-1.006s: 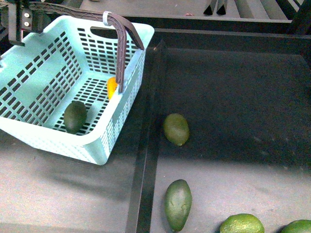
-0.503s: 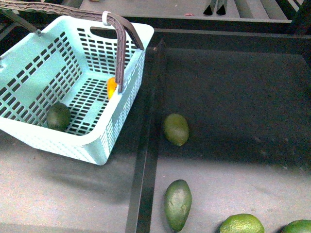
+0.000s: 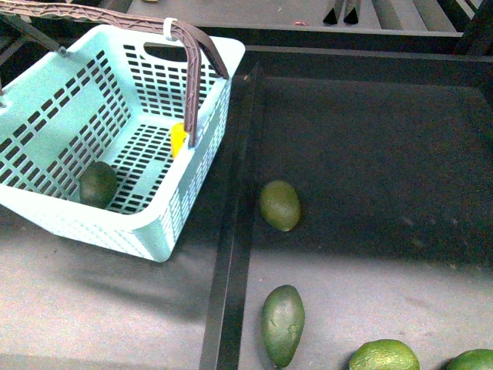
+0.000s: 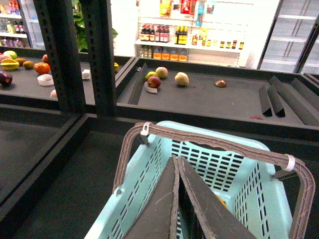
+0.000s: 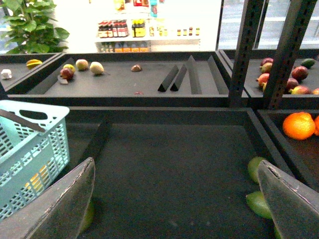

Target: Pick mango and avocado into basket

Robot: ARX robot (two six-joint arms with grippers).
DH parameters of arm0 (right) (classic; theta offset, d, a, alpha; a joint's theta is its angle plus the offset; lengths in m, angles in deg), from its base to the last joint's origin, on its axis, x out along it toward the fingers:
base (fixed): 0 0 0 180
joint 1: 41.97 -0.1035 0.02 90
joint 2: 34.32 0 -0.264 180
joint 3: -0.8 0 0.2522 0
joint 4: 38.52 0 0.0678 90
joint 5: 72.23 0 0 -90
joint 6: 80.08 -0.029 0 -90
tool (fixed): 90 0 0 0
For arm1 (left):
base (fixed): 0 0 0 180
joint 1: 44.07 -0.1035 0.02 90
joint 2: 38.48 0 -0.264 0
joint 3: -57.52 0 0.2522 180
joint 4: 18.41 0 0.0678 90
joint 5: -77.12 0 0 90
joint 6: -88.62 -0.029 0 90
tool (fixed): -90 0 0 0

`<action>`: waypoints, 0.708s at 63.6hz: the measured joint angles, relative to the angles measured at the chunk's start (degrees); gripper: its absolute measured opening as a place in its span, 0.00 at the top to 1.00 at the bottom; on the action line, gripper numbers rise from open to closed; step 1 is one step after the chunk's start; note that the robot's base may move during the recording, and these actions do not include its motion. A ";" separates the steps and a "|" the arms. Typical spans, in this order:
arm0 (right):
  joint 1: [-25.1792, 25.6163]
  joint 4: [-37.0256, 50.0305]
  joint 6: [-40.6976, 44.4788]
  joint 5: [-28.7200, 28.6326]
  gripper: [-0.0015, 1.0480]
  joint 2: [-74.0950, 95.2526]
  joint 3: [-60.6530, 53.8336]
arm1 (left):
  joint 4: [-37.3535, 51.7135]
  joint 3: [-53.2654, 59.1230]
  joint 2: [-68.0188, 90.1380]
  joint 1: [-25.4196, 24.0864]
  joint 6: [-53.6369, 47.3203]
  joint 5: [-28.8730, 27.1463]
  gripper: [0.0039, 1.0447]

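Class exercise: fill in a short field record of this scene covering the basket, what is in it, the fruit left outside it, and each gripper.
basket: light turquoise basket, on the left shelf, handles up
in basket: dark avocado on the slotted floor near the front wall; a yellow-orange item by the right wall, mostly hidden
outside basket: rounder green fruit and long pear-shaped green fruit in the black tray; two brighter green fruits at the bottom edge
left gripper: above the basket, fingers together, empty
right gripper: over the tray, wide open, empty

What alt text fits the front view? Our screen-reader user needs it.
A dark avocado lies inside the turquoise basket, beside something yellow. In the dark tray to its right lie four green fruits; no arm shows.
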 joint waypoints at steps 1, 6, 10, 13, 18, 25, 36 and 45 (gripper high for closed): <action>0.00 0.00 0.00 0.00 0.08 0.00 0.00 | -0.31 0.55 -0.76 0.00 -0.02 -0.02 0.98; 0.00 0.00 0.00 0.00 0.08 0.00 0.00 | -1.66 2.60 -4.15 0.00 -0.13 0.02 0.98; 0.00 0.00 0.00 0.00 0.08 0.00 0.00 | -3.30 4.22 -7.28 0.00 -0.17 0.02 0.98; 0.00 0.00 0.00 0.00 0.08 0.00 0.00 | -4.63 5.20 -9.57 0.00 -0.17 0.00 0.98; 0.00 0.00 0.00 0.00 0.08 0.00 0.00 | -2.32 7.89 -10.62 0.00 -0.20 0.00 0.98; 0.00 0.00 0.00 0.00 0.08 0.00 0.00 | -6.38 9.73 -15.47 0.00 -0.20 0.00 0.98; 0.00 0.00 0.00 0.00 0.08 0.00 0.00 | -35.60 10.97 -47.87 0.00 -0.37 0.00 0.98; 0.00 0.00 0.00 0.00 0.08 0.00 0.00 | -38.99 10.97 -51.25 0.00 -0.37 0.00 0.98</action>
